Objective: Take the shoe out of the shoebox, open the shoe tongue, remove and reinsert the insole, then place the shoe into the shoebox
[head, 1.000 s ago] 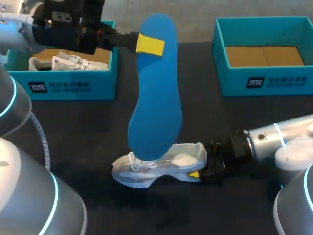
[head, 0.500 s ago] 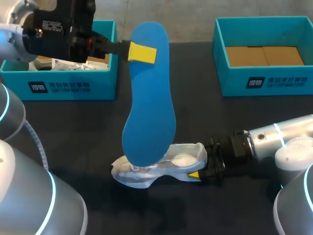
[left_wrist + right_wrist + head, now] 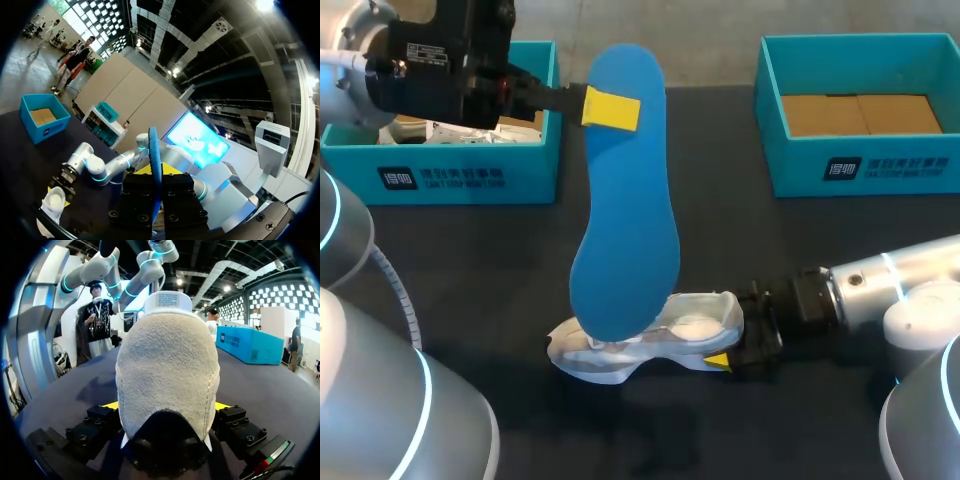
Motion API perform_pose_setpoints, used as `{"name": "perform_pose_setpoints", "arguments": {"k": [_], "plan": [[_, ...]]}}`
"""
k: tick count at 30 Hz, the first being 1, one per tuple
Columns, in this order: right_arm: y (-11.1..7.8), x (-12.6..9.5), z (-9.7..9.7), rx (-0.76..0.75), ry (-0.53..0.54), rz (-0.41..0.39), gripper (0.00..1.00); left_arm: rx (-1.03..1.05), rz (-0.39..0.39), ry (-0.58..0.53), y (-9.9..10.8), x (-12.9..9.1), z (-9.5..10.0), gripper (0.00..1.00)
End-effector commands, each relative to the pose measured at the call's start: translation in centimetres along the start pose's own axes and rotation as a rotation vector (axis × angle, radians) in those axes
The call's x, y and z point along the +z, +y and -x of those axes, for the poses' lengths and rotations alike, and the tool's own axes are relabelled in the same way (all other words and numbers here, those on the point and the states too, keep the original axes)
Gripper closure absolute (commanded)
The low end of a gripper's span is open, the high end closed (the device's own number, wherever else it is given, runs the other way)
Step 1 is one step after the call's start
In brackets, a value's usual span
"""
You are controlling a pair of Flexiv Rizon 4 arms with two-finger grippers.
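A white shoe [image 3: 655,340] lies on the dark table with its toe to the left. My left gripper [image 3: 610,108] is shut on the upper part of a blue insole [image 3: 625,200], which stands steeply with its lower end in the shoe's mouth by the laces. Seen from the left wrist, the insole [image 3: 155,160] is edge-on between that gripper's [image 3: 156,174] fingers, with the shoe [image 3: 52,200] below. My right gripper [image 3: 725,348] is at the heel. In the right wrist view the heel [image 3: 167,360] sits between the spread fingers of that gripper [image 3: 167,406], which is open.
A teal shoebox [image 3: 450,175] at the back left holds white paper and another white shoe. A second teal box [image 3: 860,170] at the back right shows only its brown cardboard floor. Bare dark tabletop lies between and in front of them.
My left arm has carried the insole's top a little to the left, then held still. The right gripper's fingers have spread slightly at the heel. The shoe has stayed put.
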State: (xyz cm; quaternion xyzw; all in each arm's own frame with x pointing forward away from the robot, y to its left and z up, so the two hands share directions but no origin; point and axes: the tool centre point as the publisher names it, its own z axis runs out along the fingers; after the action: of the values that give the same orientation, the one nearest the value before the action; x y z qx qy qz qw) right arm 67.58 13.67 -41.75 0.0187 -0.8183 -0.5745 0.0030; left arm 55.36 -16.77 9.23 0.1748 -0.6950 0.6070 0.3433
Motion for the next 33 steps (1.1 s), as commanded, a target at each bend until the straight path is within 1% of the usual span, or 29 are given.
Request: {"name": "perform_pose_setpoints", "arguments": {"k": [1, 2, 5, 9, 13, 21, 26, 33], "plan": [[0.8, -1.0, -0.7, 0.0, -0.014, -0.036, 0.0, -0.001, 0.002, -0.001, 0.0, 0.0, 0.0, 1.0], [0.9, -1.2, -0.7, 0.001, -0.013, -0.041, 0.0, -0.001, 0.002, -0.001, 0.0, 0.0, 0.0, 1.0], [1.1, -2.0, -0.7, 0.008, -0.012, -0.092, 0.0, -0.001, 0.002, -0.001, 0.0, 0.0, 0.0, 1.0], [1.6, -2.9, -0.6, 0.021, -0.01, -0.178, 0.0, -0.001, 0.002, -0.001, 0.0, 0.0, 0.0, 1.0], [2.0, -3.9, -0.3, 0.043, -0.024, -0.301, 0.0, -0.001, 0.002, -0.001, 0.0, 0.0, 0.0, 1.0], [3.7, -5.3, 0.2, 0.056, -0.019, -0.551, 0.0, -0.001, 0.002, -0.001, 0.0, 0.0, 0.0, 1.0], [4.5, -5.8, 0.5, 0.055, -0.023, -0.67, 0.0, -0.001, 0.002, -0.001, 0.0, 0.0, 0.0, 1.0], [5.9, -6.0, 0.5, 0.044, -0.043, -0.809, 0.0, -0.001, 0.002, -0.001, 0.0, 0.0, 0.0, 1.0]]}}
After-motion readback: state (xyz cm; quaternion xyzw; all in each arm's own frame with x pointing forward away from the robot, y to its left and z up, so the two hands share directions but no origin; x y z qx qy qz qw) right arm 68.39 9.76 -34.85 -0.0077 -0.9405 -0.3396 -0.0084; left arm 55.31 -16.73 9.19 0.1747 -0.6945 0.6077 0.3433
